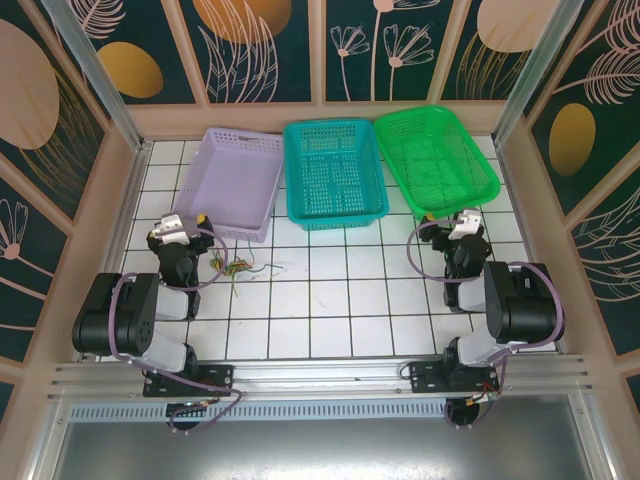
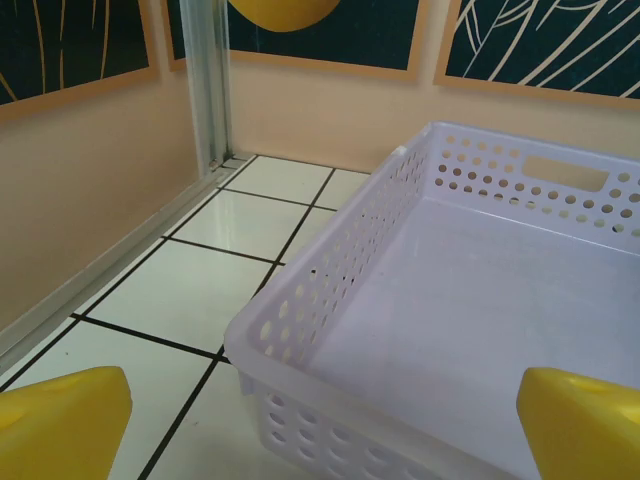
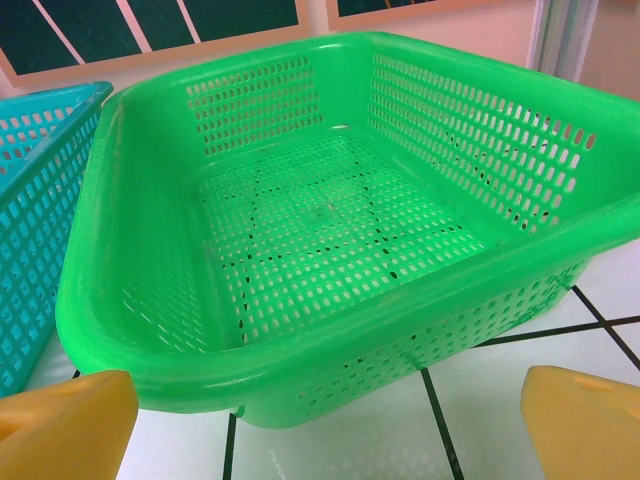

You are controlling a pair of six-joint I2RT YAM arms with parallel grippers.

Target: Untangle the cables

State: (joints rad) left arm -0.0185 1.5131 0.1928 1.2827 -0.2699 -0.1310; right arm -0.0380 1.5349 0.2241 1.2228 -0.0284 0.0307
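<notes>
Plainly, both stand wide and empty: left gripper (image 2: 320,430) facing a perforated lilac basket (image 2: 480,290), right gripper (image 3: 325,425) facing a green slotted basket (image 3: 300,230). Thin, limp cables (image 1: 240,268) lie tangled near the left fingers (image 2: 65,425).

I see a lilac basket (image 1: 235,180), a teal basket (image 1: 333,172) and a green basket (image 1: 437,160), all hole-patterned. My table (image 1: 340,300) is white, gridded in black. The cables (image 1: 237,268) look green and yellow.
</notes>
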